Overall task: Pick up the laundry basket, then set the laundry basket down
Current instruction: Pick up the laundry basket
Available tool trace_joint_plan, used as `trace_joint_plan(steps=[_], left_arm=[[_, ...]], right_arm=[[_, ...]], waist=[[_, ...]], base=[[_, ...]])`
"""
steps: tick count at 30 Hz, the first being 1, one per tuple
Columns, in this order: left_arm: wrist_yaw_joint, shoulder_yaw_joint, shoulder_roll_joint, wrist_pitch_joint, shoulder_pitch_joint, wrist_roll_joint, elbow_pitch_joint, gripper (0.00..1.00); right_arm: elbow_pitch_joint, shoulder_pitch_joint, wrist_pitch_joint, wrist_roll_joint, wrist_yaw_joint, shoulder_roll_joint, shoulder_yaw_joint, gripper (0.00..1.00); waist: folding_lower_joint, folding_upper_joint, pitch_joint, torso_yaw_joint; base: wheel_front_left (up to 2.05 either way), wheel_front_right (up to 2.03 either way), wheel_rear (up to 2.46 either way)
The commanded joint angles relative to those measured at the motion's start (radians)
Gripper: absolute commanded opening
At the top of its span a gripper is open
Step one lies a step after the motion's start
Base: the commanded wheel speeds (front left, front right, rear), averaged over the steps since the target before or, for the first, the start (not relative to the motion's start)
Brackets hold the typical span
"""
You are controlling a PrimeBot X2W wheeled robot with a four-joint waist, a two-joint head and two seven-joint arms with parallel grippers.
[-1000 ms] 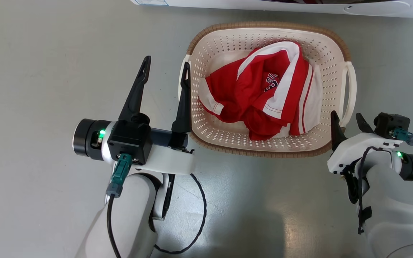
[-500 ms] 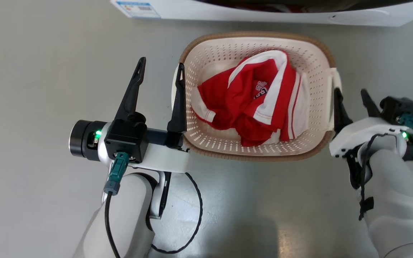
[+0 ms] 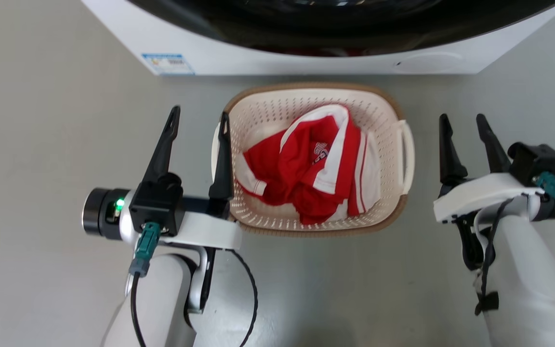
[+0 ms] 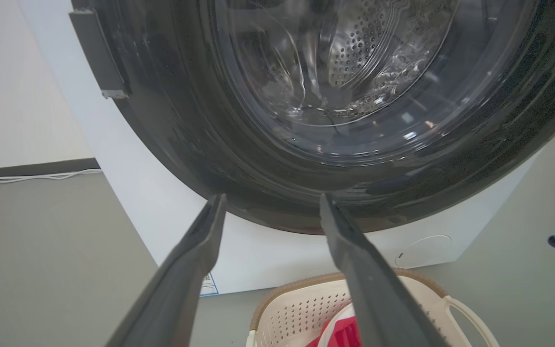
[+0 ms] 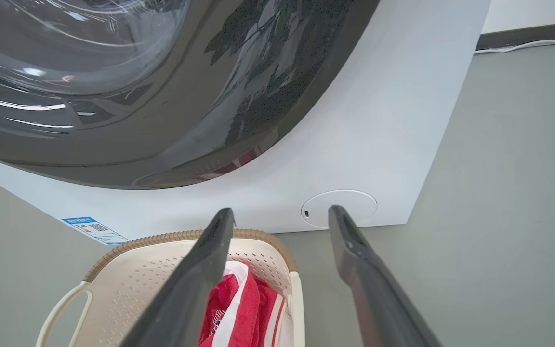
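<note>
Basket [image 3: 277, 113] sits between your grippers, long axis running across.
Both gape wide, empty; left gripper [image 3: 200, 112] is nearer, inner finger at its handle [image 3: 216, 143]; right gripper [image 3: 461, 116] stands apart.

Laundry rm: front-load washer [image 3: 306, 62], laundry basket [image 3: 264, 112].

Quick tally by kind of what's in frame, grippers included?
laundry basket: 1
red-and-white clothing bundle: 1
washing machine: 1
Grippers, both open: 2 (left gripper, right gripper)
Total: 5
</note>
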Motion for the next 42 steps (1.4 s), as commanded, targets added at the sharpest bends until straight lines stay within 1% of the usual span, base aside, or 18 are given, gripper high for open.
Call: trace_joint_plan(steps=[1, 11, 12, 18, 28, 42], left_arm=[[-0.008, 0.036, 0.014, -0.005, 0.027, 0.014, -0.020, 1.00], [-0.027, 0.086, 0.014, -0.005, 0.119, 0.021, -0.028, 1.00], [-0.029, 0.098, 0.014, -0.005, 0.144, 0.022, -0.030, 1.00], [-0.033, 0.128, 0.014, -0.005, 0.233, 0.019, -0.036, 1.00], [-0.037, 0.170, 0.014, -0.005, 0.361, 0.016, -0.031, 1.00], [-0.038, 0.220, 0.014, -0.005, 0.465, 0.004, -0.018, 1.00]], right_arm=[[-0.043, 0.040, -0.009, 0.012, 0.005, 0.015, 0.032, 1.00], [-0.262, 0.179, -0.009, 0.065, 0.005, 0.015, 0.084, 1.00], [-0.304, 0.213, -0.009, 0.072, 0.005, 0.015, 0.089, 1.00], [-0.394, 0.320, -0.009, 0.086, 0.005, 0.015, 0.103, 1.00], [-0.439, 0.469, -0.009, 0.097, 0.005, 0.015, 0.125, 1.00], [-0.459, 0.575, -0.009, 0.108, 0.005, 0.015, 0.130, 1.00]], waist=[[0.0000, 0.0000, -0.031, -0.020], [0.0000, 0.0000, -0.154, -0.063], [0.0000, 0.0000, -0.183, -0.070], [0.0000, 0.0000, -0.276, -0.087], [0.0000, 0.0000, -0.399, -0.103], [0.0000, 0.0000, -0.487, -0.124]], base=[[0.00, 0.00, 0.00], [0.00, 0.00, 0.00], [0.00, 0.00, 0.00], [0.00, 0.00, 0.00], [0.00, 0.00, 0.00], [0.00, 0.00, 0.00]])
